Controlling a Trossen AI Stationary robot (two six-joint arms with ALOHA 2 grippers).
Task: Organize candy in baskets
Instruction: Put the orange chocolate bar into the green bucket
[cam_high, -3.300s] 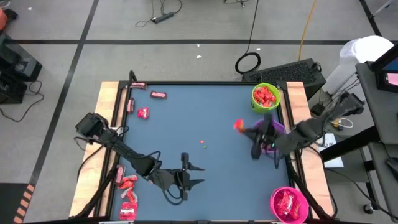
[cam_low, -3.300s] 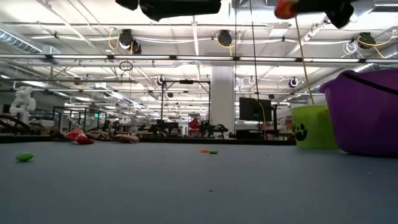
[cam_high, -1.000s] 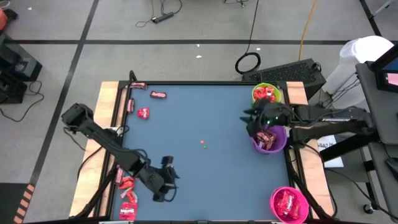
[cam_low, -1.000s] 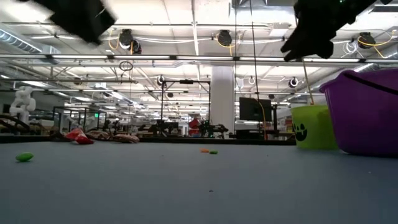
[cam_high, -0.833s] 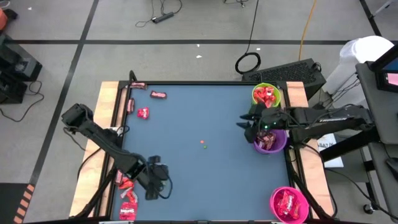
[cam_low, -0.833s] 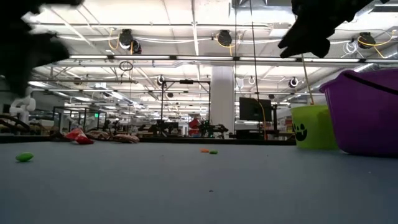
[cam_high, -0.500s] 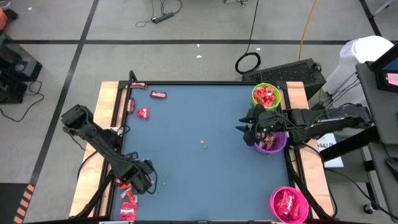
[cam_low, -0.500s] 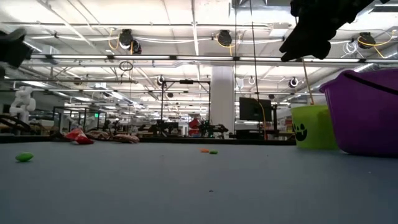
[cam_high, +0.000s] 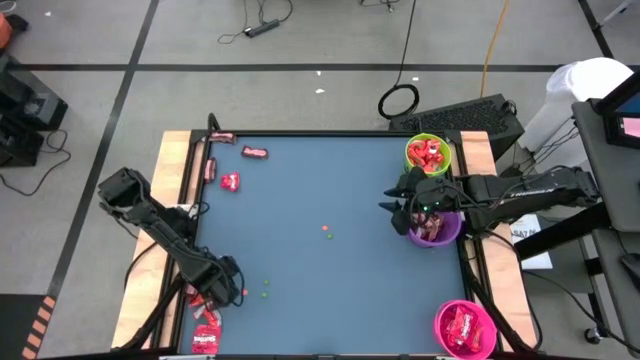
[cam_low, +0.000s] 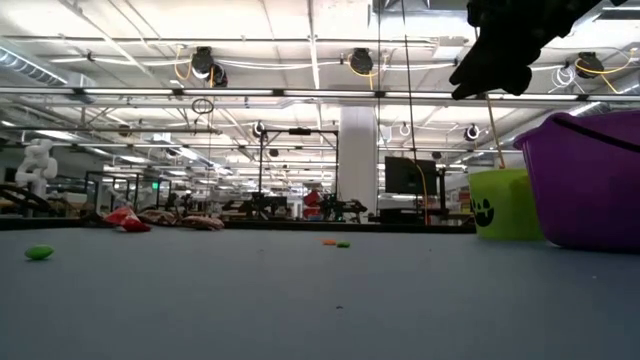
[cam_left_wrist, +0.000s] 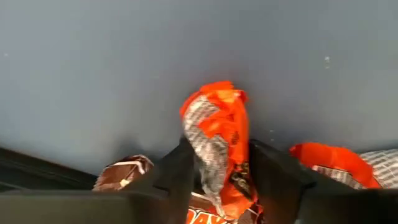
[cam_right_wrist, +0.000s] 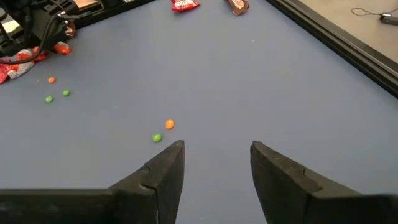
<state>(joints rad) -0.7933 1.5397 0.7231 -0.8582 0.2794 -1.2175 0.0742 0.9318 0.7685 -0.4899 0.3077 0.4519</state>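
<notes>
My left gripper (cam_high: 215, 290) is low over a small heap of candy (cam_high: 205, 300) at the table's near-left edge, shut on one red-orange wrapped candy (cam_left_wrist: 216, 134). My right gripper (cam_high: 397, 208) hangs open and empty above the table, just left of the purple basket (cam_high: 436, 226), which holds some candy. The lime green basket (cam_high: 428, 153) stands behind it and the pink basket (cam_high: 463, 328) at the near-right corner, both with red candy inside. More candy (cam_high: 254, 153) lies flat at the far left. My left gripper has the red-orange candy's lower half (cam_left_wrist: 219, 163) pinched between its two fingers (cam_left_wrist: 177, 171), one on each long side. The wrapper's crumpled upper end (cam_left_wrist: 214, 96) sticks out past the fingertips. Other wrappers crowd the spot, so whether it is lifted does not show.
A brown-wrapped sweet (cam_left_wrist: 124, 174) and another red one (cam_left_wrist: 336, 160) lie right beside the held candy. Tiny loose dots lie mid-table (cam_high: 327, 232) and near my left gripper (cam_high: 264, 288). The raised black table rim (cam_high: 190, 200) runs close along the heap.
My left gripper has travelled toward the table's left edge and come down onto the heap of candy there, leaving the low view. Loose dots it had covered now show on the table.
</notes>
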